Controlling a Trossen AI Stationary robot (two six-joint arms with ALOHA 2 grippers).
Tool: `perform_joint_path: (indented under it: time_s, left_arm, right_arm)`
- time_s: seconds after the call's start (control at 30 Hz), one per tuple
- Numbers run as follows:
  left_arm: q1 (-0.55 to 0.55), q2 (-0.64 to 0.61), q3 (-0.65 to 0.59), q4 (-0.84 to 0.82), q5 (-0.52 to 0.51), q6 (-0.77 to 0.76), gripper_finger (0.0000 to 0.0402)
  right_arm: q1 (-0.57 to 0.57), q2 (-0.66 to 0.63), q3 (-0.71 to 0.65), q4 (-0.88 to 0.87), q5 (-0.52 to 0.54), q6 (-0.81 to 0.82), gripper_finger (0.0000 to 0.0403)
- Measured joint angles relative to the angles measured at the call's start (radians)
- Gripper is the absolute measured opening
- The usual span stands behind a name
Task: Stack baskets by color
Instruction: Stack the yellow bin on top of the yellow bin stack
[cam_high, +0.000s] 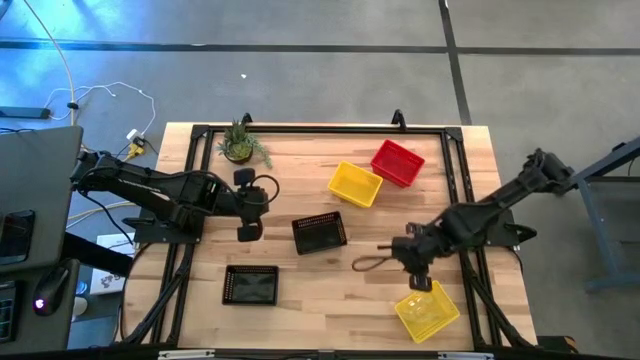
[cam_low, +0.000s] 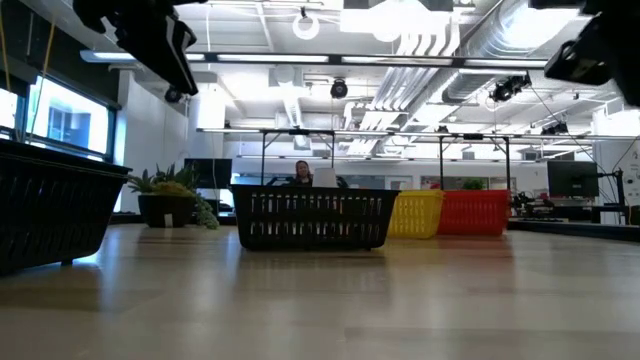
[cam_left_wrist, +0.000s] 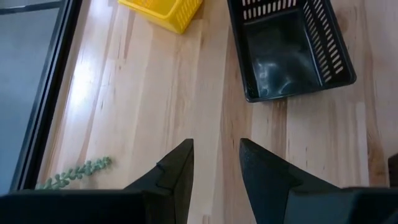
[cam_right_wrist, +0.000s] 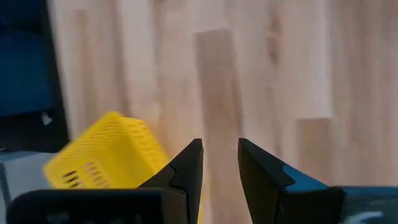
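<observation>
Five baskets stand upright on their bases on the wooden table. A red basket (cam_high: 398, 162) and a yellow basket (cam_high: 355, 184) stand side by side at the far middle. One black basket (cam_high: 320, 234) is at the centre and another black basket (cam_high: 250, 285) is near the front. A second yellow basket (cam_high: 427, 311) is at the front right. My left gripper (cam_high: 248, 231) hangs open above the table, left of the centre black basket (cam_left_wrist: 289, 46). My right gripper (cam_high: 420, 280) hangs open above the table, just on the far side of the front yellow basket (cam_right_wrist: 102, 155).
A small green potted plant (cam_high: 240, 143) stands at the far left of the table. A black metal frame (cam_high: 320, 128) runs along the table's edges. Bare wood lies between the centre black basket and my right gripper.
</observation>
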Motion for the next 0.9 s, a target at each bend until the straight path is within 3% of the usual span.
perform_joint_path:
  time_s: [0.5,0.9]
  left_arm:
    - [0.0,0.0,0.0,0.113,0.0,-0.008,0.0115]
    - [0.0,0.001,0.0,0.155,0.001,-0.07,0.0115]
  right_arm:
    - [0.257,0.001,0.0,0.084,0.154,0.075,0.0089]
    - [0.326,0.011,-0.001,0.089,0.257,0.068,0.0089]
